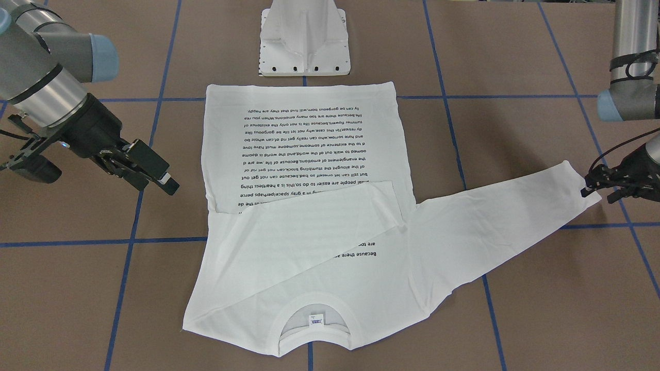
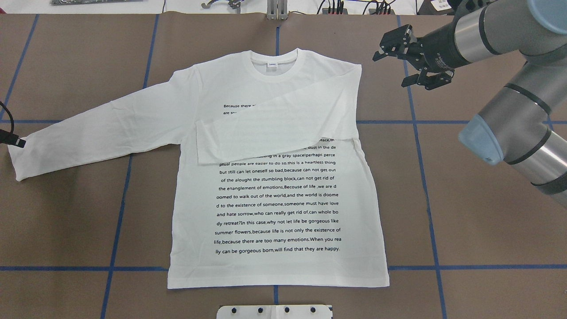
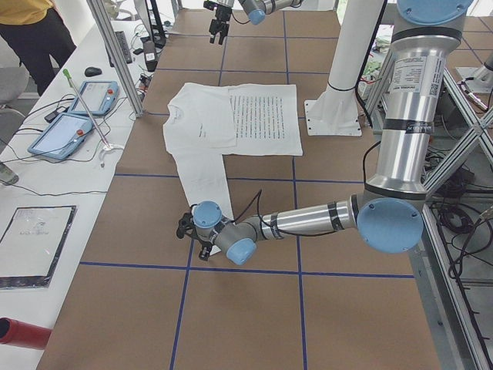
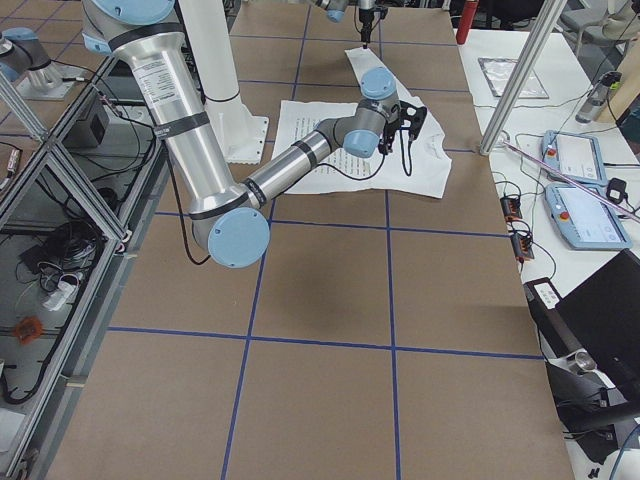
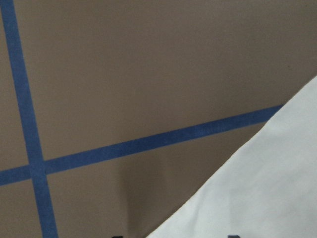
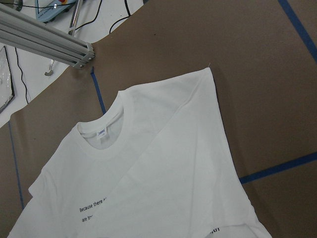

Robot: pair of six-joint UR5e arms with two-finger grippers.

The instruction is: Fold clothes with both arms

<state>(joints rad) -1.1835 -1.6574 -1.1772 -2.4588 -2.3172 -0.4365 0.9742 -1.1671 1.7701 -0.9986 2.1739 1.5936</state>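
The white shirt (image 2: 279,199) lies flat with its black text facing up and its collar (image 2: 274,66) at the far side. One sleeve (image 2: 274,133) is folded across the chest. The other sleeve (image 2: 97,128) stretches out toward my left. My left gripper (image 1: 598,191) sits low at that sleeve's cuff (image 1: 577,180), open, and the left wrist view shows the cloth edge (image 5: 267,188) reaching between the fingers. My right gripper (image 2: 390,70) hovers open and empty above the bare table, just beyond the shirt's folded shoulder (image 6: 208,84).
The white pedestal base (image 1: 304,41) stands at the shirt's hem. Blue tape lines (image 2: 425,186) cross the brown table. Past the collar side is a white bench with tablets (image 3: 73,116), an aluminium post (image 3: 115,54) and a person (image 3: 31,31).
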